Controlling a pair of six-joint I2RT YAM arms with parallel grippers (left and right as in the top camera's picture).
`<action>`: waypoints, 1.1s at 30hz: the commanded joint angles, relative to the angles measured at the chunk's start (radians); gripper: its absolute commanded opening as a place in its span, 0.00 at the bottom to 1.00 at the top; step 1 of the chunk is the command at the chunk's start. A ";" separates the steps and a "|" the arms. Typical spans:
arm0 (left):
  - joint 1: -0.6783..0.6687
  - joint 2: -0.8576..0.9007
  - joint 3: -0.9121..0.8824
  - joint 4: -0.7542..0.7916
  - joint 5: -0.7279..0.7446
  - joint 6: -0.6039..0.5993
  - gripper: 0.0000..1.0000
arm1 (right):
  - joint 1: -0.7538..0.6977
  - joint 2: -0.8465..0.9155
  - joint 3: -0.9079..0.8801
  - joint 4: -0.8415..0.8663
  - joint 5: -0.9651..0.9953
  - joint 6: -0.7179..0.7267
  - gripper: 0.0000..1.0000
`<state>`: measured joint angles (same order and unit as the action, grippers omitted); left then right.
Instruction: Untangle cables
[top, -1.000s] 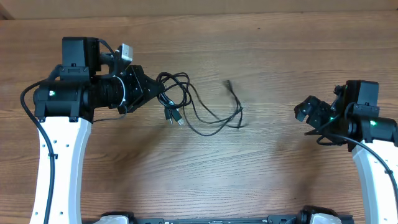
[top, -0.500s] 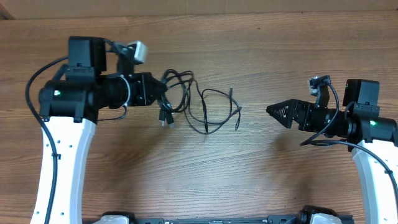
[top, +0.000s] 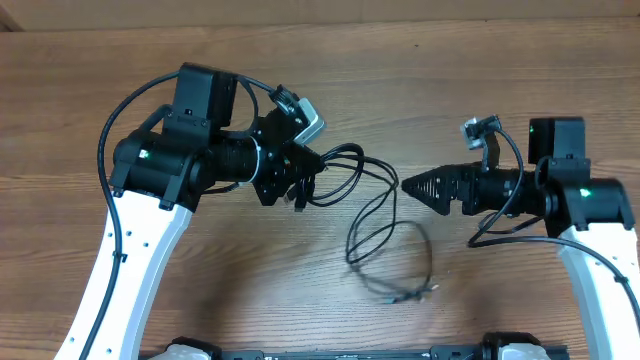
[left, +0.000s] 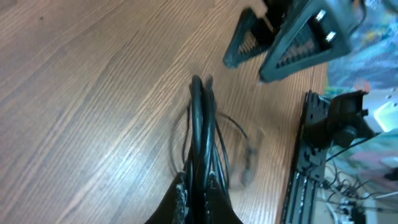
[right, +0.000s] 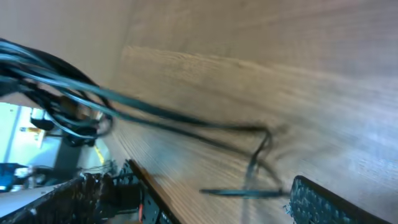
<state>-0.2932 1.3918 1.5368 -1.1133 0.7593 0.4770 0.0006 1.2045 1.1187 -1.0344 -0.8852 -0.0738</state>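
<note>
The cables (top: 368, 222) are thin black cords. One end is bunched in my left gripper (top: 310, 172), which is shut on the bundle. The rest trails right, then loops down the table to small plugs (top: 405, 295) near the front. In the left wrist view the bundle (left: 200, 124) runs straight out from between the shut fingers (left: 180, 199). My right gripper (top: 405, 186) points left, open, its tips just right of the slack strands. In the right wrist view the cables (right: 155, 112) stretch across, and a strand (right: 242, 193) lies between the wide-apart fingers (right: 317, 199), held by neither.
The wooden table (top: 480, 80) fills the overhead view. A black rail (top: 350, 352) runs along the table's front edge. The arms' own thicker black wires (top: 125, 100) arc over their housings.
My left gripper has swung right with the bundle, dragging the loose loops right and toward the front edge. My right gripper has moved left, closer to the cables, still open.
</note>
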 joint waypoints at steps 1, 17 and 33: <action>-0.003 -0.019 0.020 0.002 0.030 0.071 0.04 | 0.047 -0.027 0.111 -0.033 0.151 -0.006 0.97; -0.003 -0.019 0.020 -0.050 0.319 0.408 0.04 | 0.207 -0.175 0.181 -0.045 0.185 -0.238 1.00; -0.111 -0.019 0.020 -0.010 0.360 0.443 0.04 | 0.208 -0.177 0.180 0.048 0.110 -0.245 0.28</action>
<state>-0.3931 1.3918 1.5368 -1.1271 1.0576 0.8871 0.2100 1.0344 1.2743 -0.9928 -0.7788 -0.3130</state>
